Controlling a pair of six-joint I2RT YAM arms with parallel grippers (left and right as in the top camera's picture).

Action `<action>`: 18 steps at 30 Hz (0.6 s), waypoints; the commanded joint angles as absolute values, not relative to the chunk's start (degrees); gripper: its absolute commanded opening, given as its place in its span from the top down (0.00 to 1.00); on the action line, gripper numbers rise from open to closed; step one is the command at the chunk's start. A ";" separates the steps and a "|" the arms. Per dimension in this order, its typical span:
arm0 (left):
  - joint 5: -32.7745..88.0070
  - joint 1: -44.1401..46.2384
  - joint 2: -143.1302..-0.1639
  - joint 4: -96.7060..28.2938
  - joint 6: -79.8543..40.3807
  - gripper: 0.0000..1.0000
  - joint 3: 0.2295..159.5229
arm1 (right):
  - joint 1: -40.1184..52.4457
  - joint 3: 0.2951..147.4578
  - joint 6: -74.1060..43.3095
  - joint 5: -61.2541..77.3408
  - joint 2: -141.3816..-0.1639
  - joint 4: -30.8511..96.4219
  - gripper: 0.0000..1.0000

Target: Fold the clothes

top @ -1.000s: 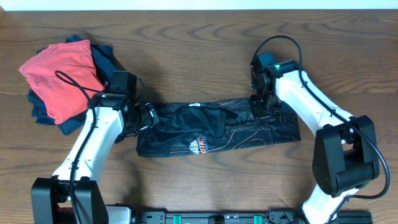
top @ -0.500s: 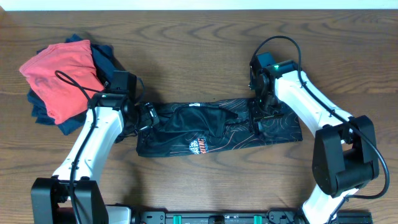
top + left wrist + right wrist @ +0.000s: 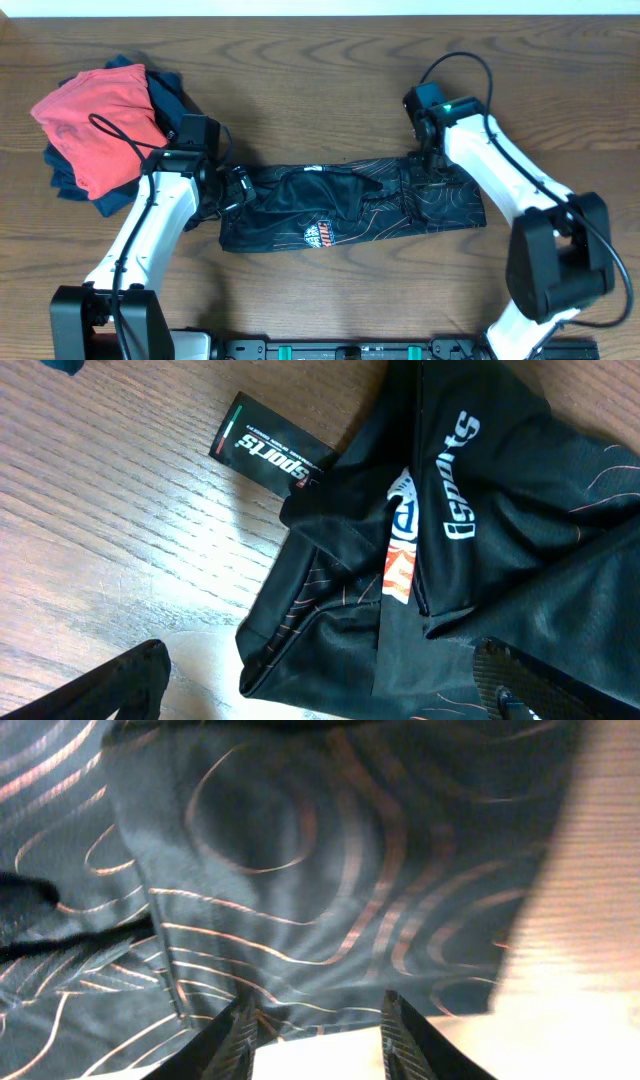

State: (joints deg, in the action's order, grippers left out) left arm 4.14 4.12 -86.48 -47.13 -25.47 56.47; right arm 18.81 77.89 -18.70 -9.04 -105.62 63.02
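Observation:
The clothes (image 3: 350,205), a black jersey with thin orange contour lines, lie folded into a long band across the middle of the table. My left gripper (image 3: 238,187) stands wide open at the band's left end. In the left wrist view the jersey (image 3: 470,530) and its corner lie between the spread fingers (image 3: 110,685), and a black hang tag (image 3: 270,448) rests on the wood. My right gripper (image 3: 432,165) is open over the band's far edge near its right end. The right wrist view shows patterned cloth (image 3: 300,870) just ahead of the gripper (image 3: 318,1045), with bare table between the fingertips.
A pile of folded garments sits at the back left, a red one (image 3: 95,125) on top of navy ones (image 3: 172,100). Brown wooden table (image 3: 330,70) surrounds the jersey. The arm bases stand at the front edge.
My right gripper has opened, let go of the jersey and drawn back toward the far edge. The cloth's right end now lies flat. The left arm has not moved.

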 commanded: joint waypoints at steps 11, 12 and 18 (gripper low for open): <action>9.34 3.66 -93.47 -43.20 -21.04 0.02 54.48 | 14.31 78.59 -23.55 -13.65 -93.60 67.13 0.01; 10.35 3.66 -94.72 -42.65 -20.14 0.02 54.48 | 14.06 78.52 -23.55 -13.65 -93.65 67.35 0.01; 11.11 3.66 -102.13 -39.86 -19.57 0.02 54.48 | 13.67 78.50 -23.57 -13.65 -93.65 67.55 0.01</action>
